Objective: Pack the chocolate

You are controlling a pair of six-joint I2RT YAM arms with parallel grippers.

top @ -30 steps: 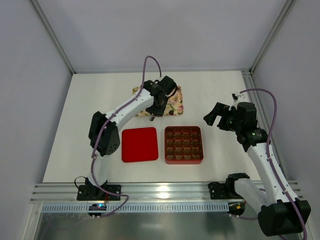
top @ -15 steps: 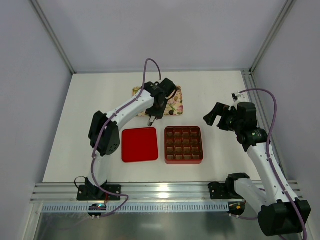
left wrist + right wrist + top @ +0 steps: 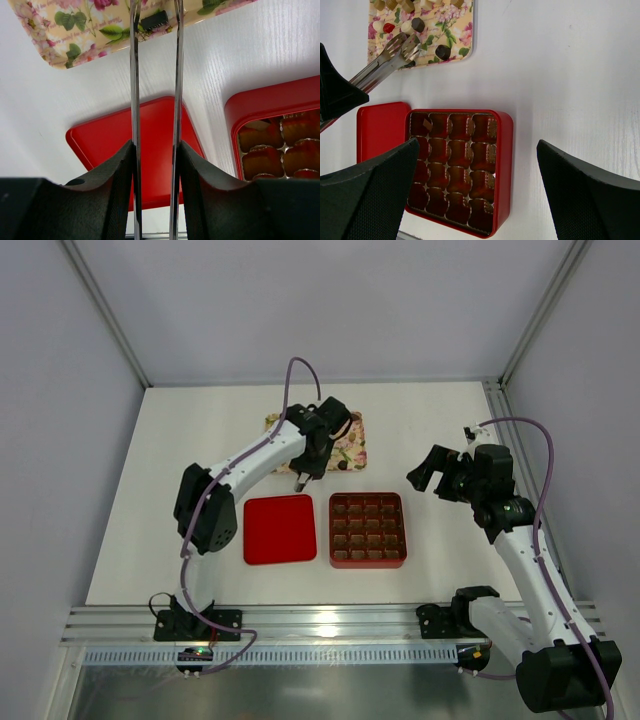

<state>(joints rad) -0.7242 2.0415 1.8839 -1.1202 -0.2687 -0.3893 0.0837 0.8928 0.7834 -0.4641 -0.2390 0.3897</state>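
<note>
Small chocolate pieces, dark, brown and pale, lie on the pink-and-cream flowered tray. My left gripper is shut on metal tongs. The tong tips are apart and empty over the tray's near edge; the tongs also show in the right wrist view. The red box with its brown gridded insert stands in front of the tray. A small brown piece sits in one corner cell. My right gripper is open and empty, hovering right of the box.
The red lid lies flat to the left of the box, under the tongs in the left wrist view. Grey walls close in the white table on three sides. A metal rail runs along the near edge.
My left gripper and the tongs have shifted slightly toward the near edge of the tray. The right arm has not moved.
</note>
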